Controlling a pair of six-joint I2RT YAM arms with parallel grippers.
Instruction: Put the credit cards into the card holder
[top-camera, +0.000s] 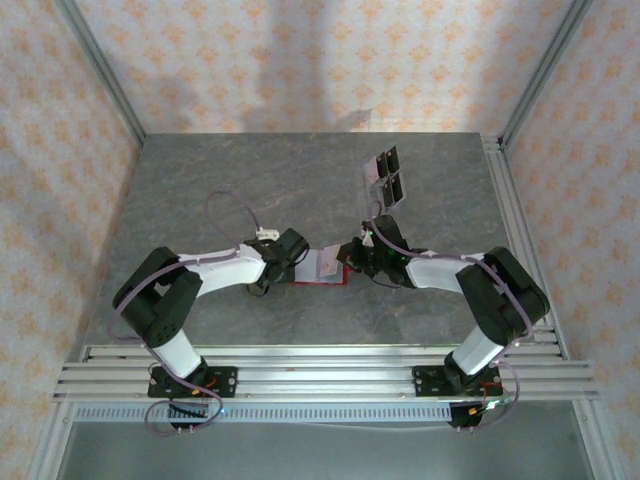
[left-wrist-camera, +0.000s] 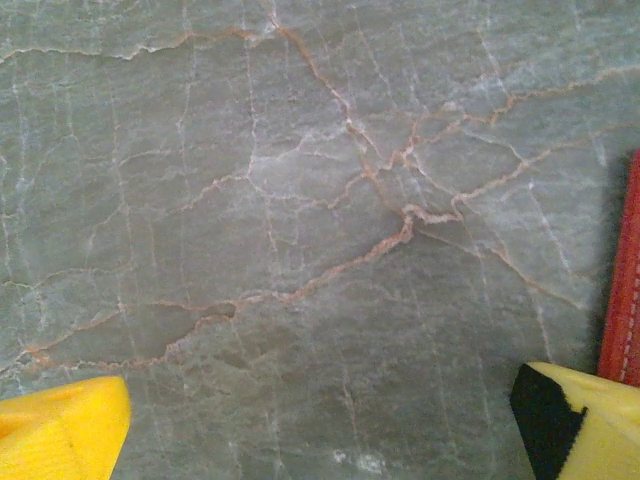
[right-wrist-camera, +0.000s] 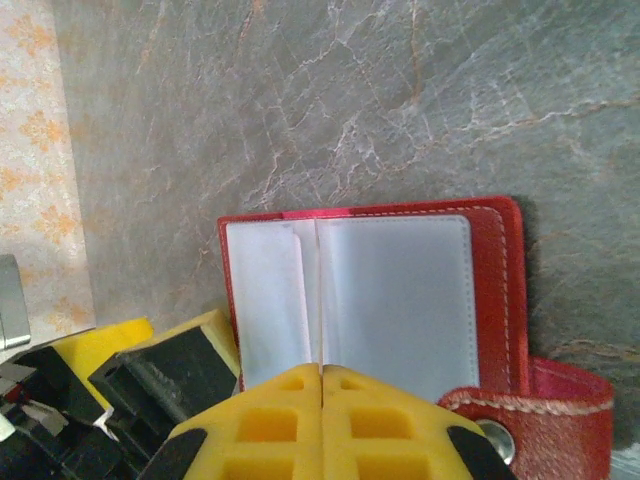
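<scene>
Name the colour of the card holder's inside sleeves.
Pale whitish, framed by red leather; the card holder shows best in the right wrist view.

The grey table has thin reddish veins. A small stand is on its far right part. Pale patterned wallpaper covers the walls; metal rails lie at the near edge.

Grey veined table bears the card holder (open) — clear stand beyond.
</scene>
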